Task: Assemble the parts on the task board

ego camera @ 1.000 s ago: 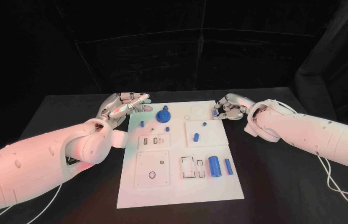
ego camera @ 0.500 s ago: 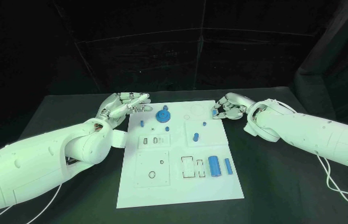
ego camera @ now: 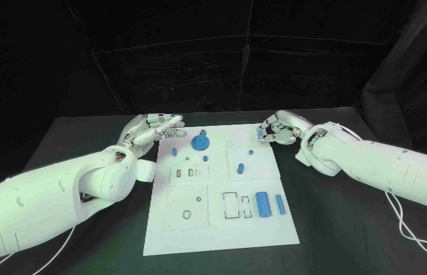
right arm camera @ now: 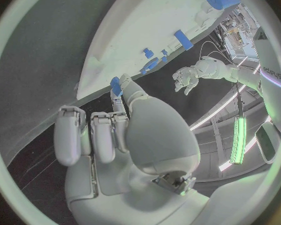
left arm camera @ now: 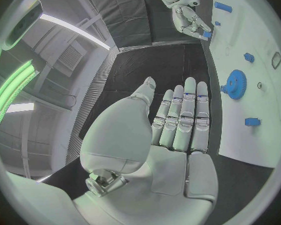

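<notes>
The white task board [ego camera: 223, 225] lies in the middle of the table. My right hand [ego camera: 279, 131] hovers at its far right corner and pinches a small blue part [ego camera: 264, 135] between thumb and finger; the right wrist view shows that part [right arm camera: 116, 85] at the fingertips of the hand [right arm camera: 115, 130]. My left hand [ego camera: 157, 127] is beside the far left corner, holding nothing, its fingers stretched out together [left arm camera: 181, 120]. A blue gear [ego camera: 201, 142] stands on the board close to the left hand. Nearer me lie a blue cylinder [ego camera: 263, 203] and a slim blue bar [ego camera: 280, 205].
Small blue pieces [ego camera: 189, 158] and a longer blue piece [ego camera: 241, 169] sit on the board's far half. Rectangular slots [ego camera: 229, 205] and a recessed plate with an oval hole [ego camera: 187, 214] lie nearer me. Black table [ego camera: 347, 225] flanks the board.
My right hand has risen a little and drawn slightly toward the board's far edge, still pinching the small blue part. The left hand has stayed put.
</notes>
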{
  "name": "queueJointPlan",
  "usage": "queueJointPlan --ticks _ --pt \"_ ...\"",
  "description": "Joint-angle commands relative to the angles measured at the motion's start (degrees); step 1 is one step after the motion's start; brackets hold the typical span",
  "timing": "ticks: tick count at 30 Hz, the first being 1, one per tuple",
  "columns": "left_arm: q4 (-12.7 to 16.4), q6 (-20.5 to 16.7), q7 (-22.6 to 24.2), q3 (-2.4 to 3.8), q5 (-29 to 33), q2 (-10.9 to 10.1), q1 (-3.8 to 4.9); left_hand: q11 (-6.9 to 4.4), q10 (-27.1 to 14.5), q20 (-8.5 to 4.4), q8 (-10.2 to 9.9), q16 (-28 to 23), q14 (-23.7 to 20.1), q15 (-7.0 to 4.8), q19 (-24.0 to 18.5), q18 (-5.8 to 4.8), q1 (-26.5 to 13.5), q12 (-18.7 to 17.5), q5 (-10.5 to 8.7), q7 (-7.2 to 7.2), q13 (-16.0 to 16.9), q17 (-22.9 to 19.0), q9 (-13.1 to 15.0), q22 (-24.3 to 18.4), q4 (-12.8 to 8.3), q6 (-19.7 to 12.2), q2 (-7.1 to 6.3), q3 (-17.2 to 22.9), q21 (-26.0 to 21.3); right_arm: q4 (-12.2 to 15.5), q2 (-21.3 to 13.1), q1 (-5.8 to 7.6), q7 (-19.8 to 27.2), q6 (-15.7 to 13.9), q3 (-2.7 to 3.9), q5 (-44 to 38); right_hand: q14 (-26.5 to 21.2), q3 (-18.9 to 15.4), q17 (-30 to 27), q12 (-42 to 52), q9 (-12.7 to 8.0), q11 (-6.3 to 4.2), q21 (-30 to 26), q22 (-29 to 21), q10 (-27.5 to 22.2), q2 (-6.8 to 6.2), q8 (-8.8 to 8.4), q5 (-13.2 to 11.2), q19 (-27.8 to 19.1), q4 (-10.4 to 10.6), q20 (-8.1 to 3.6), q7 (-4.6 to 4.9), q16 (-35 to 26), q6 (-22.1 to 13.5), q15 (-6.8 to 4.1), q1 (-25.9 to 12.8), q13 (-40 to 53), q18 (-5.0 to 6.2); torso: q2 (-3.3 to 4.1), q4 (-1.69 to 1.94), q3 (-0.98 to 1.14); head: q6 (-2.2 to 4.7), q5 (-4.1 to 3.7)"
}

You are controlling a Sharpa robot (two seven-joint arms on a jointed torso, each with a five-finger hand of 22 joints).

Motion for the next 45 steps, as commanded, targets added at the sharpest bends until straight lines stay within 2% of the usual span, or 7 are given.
queueJointPlan --ticks 1,2,9,16,27,33,45 --pt "0.11 0.10 0.17 0.04 -0.20 0.00 0.06 0.30 0.12 0.01 -0.21 -0.29 0.23 0.08 0.29 0.84 0.10 -0.27 -0.20 0.14 -0.04 0.05 0.00 -0.05 -0.33 0.30 0.59 -0.07 -0.27 2.49 -0.29 0.16 -2.96 -4.50 0.06 -0.42 5.19 0.50 11.04 -0.15 0.55 -0.33 0.08 1.39 3.42 0.92 0.80 0.06 0.04 0.24 -0.28 -1.64 0.23 2.36 -0.38 -0.46 11.66 -0.70 -0.15 0.03 -0.11 -0.09 0.25" --pt "0.07 0.09 0.17 0.04 -0.20 0.00 0.06 0.30 0.12 0.01 -0.21 -0.29 0.23 0.08 0.29 0.84 0.10 -0.27 -0.20 0.14 -0.04 0.05 0.00 -0.05 -0.33 0.30 0.59 -0.07 -0.27 3.56 -0.39 0.18 -3.82 -4.43 0.07 -0.64 5.18 0.54 10.98 -0.23 0.49 -0.28 0.09 1.43 3.38 0.80 0.66 -0.02 0.06 0.33 -0.28 -1.57 0.20 2.18 -0.34 -0.79 11.61 -0.71 -0.17 0.01 -0.08 -0.11 0.35" --pt "-0.47 0.12 0.20 0.04 -0.11 0.21 0.07 0.30 0.12 0.01 -0.21 -0.29 0.23 0.08 0.29 0.84 0.10 -0.27 -0.20 0.14 -0.04 0.05 0.00 -0.05 -0.33 0.30 0.59 -0.07 -0.27 10.88 0.79 0.29 -10.88 -3.17 0.11 -3.52 5.11 0.83 10.66 -0.64 0.29 -0.11 0.14 1.54 3.13 0.43 0.22 -0.13 0.15 0.51 -0.21 -1.36 0.06 1.66 -0.23 -1.70 11.32 -0.74 -0.79 0.14 -0.42 -0.58 0.94" --pt "-0.87 0.09 0.27 0.04 0.32 0.32 0.09 0.30 0.14 0.01 -0.23 -0.32 0.24 0.08 0.29 0.85 0.13 -0.31 -0.22 0.14 -0.04 0.07 0.00 -0.07 -0.38 0.32 0.64 -0.05 -0.29 13.83 5.29 0.28 -15.47 -1.10 0.09 -8.53 5.09 0.91 10.54 -0.72 0.26 -0.08 0.12 1.50 3.08 0.35 0.15 -0.10 0.14 0.49 -0.19 -1.33 0.01 1.59 -0.21 -1.78 11.26 -0.73 -1.19 0.36 -0.65 -1.31 1.90" --pt "-1.05 -0.05 0.37 0.04 0.47 0.41 0.15 0.29 0.16 0.01 -0.23 -0.33 0.25 0.08 0.30 0.85 0.13 -0.31 -0.23 0.13 -0.04 0.08 0.00 -0.08 -0.39 0.34 0.66 -0.05 -0.29 12.87 12.48 -0.49 -19.79 2.76 0.00 -14.88 5.08 1.51 10.52 -0.75 0.19 -0.02 0.12 1.54 3.06 -0.12 -0.03 0.78 0.20 0.03 -0.12 -1.27 -0.01 1.58 -0.15 -1.89 11.27 -0.74 -1.44 0.47 -0.91 -2.15 3.07" --pt "-0.98 -0.05 0.35 0.04 0.61 0.45 0.17 0.29 0.16 0.01 -0.23 -0.33 0.25 0.08 0.30 0.85 0.13 -0.31 -0.23 0.13 -0.04 0.08 0.00 -0.08 -0.39 0.34 0.66 -0.05 -0.29 12.09 15.05 -1.86 -21.58 3.82 -0.06 -16.62 5.07 1.68 10.44 -0.75 0.16 0.04 0.11 1.54 3.06 -0.57 -0.11 1.31 0.21 -0.01 -0.08 -1.20 -0.05 1.65 -0.09 -2.43 11.28 -0.74 -1.42 0.26 -0.71 -2.46 3.49" --pt "-0.93 0.11 0.35 0.04 0.67 0.66 0.18 0.29 0.16 0.01 -0.23 -0.33 0.25 0.08 0.30 0.85 0.13 -0.31 -0.23 0.13 -0.04 0.08 0.00 -0.08 -0.39 0.34 0.66 -0.05 -0.29 11.10 16.82 -3.30 -22.57 4.52 -0.12 -18.84 5.06 1.72 10.37 -0.78 0.14 0.06 0.08 1.50 3.04 -0.97 -0.17 1.36 0.20 0.01 -0.05 -1.19 -0.09 1.69 -0.07 -2.89 11.27 -0.73 -1.38 0.33 -0.65 -2.94 3.56"
